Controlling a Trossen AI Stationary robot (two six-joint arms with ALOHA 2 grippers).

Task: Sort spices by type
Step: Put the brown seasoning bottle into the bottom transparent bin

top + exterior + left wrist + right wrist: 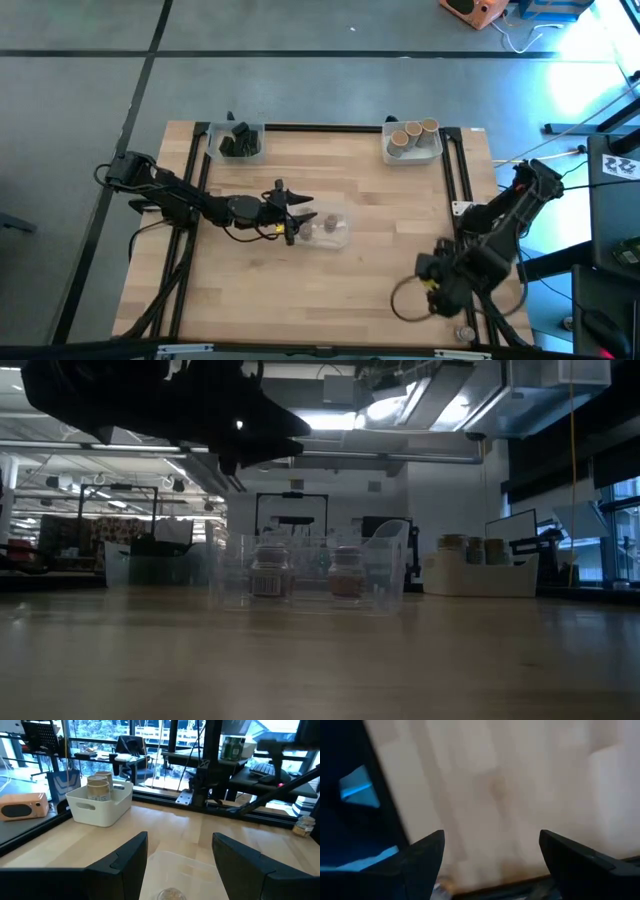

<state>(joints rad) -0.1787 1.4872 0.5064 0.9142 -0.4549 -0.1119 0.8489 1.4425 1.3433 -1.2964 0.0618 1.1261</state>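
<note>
Spices are distributed across three trays, and I take the clear tray (330,228) at the table's centre as the landmark. Two small grey-brown jars (268,572) stand upright inside it, side by side and apart. The tan cylinders (412,134) sit in the white tray (412,152) at the far right of the landmark; the dark blocky containers (238,140) sit in another tray (236,152) at its far left.

My left gripper (296,212) hovers just beside the landmark's left wall, above its rim. My fingers (127,857) are partly open, with nothing between them. My right gripper (492,862) moves quickly well apart from the landmark, near the table's front right corner, fingers spread and also empty.

Hazards, as I judge them:

1. Tray wall contact. One finger may descend onto the rim instead of inside it, tipping or sliding the light tray. Cause: poor centring over the near jar.
2. Neighbour strike. The two jars stand close enough that a wide finger could knock the second over. Cause: approach along the line joining them.
3. Slip. A smooth round jar may rotate out of a shallow pinch. Cause: closing too high on the lid.
4. One more small jar (466,333) rests near the table's front right corner, by the table edge, close to my right arm. Cause of loss: a careless right-arm move.
</note>
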